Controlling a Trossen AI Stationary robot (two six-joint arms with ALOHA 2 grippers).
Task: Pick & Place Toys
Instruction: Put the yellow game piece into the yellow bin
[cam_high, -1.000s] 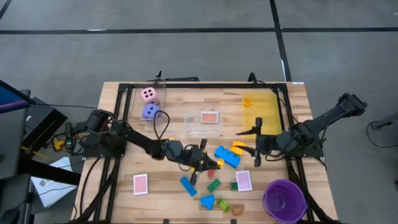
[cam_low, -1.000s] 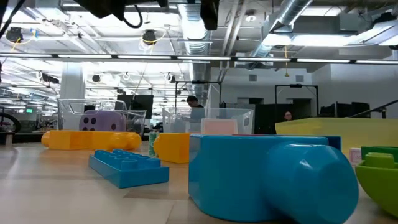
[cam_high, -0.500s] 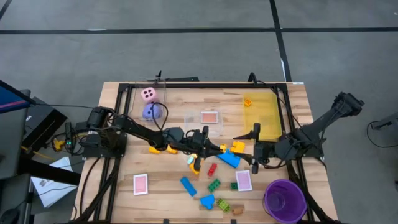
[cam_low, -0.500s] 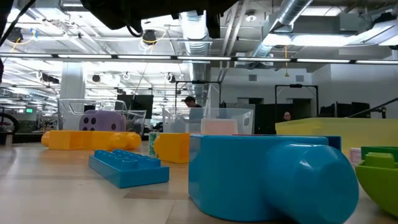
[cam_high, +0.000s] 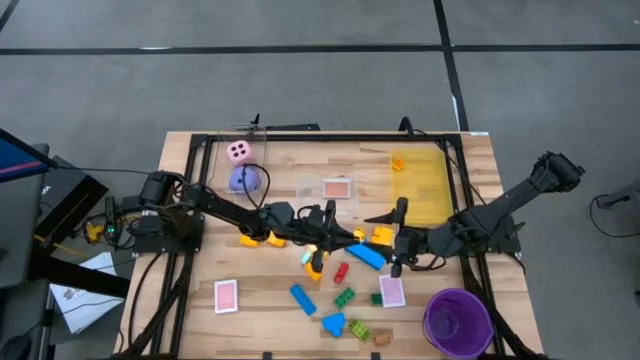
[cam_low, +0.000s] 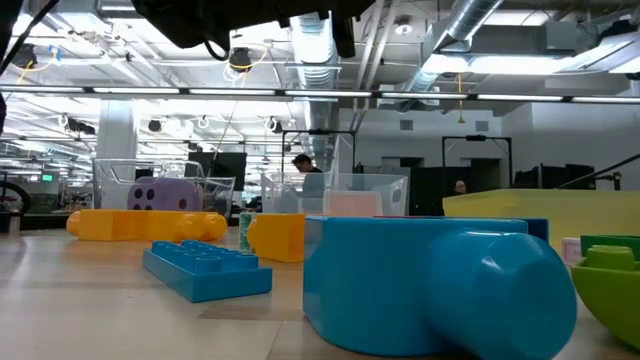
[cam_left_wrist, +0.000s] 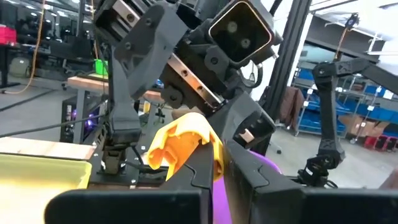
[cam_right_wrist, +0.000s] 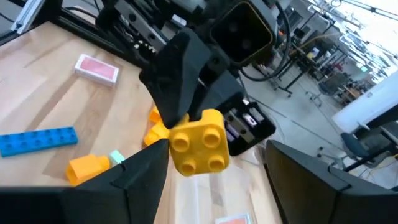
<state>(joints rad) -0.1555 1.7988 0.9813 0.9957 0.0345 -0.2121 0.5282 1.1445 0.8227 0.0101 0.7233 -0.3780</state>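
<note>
A hand-over looks to be the step in hand: above the middle of the table (cam_high: 200, 150), the left gripper (cam_high: 357, 237) holds a yellow brick (cam_right_wrist: 198, 140) out toward the right gripper (cam_high: 392, 238), and the two meet almost tip to tip. The left jaws are pinched tight on the brick, gripping it from behind in the right wrist view. The right fingers (cam_right_wrist: 134, 177) stand apart to either side of the brick without touching it, so that gripper holds nothing. The brick is a short, squarish block; its studded face, with four studs showing, points toward the right wrist camera, and it has no marked long axis that I can make out, though the left wrist view hints at a curved underside facing the left arm. Next, the right gripper would need to ease forward until its fingers bracket the brick's side walls, close on them, and only then should the left jaws let go; releasing early would drop the brick among the loose bricks below. The yellow bin (cam_high: 420, 180), just behind the right gripper at the table's far right, seems the likely destination.
</note>
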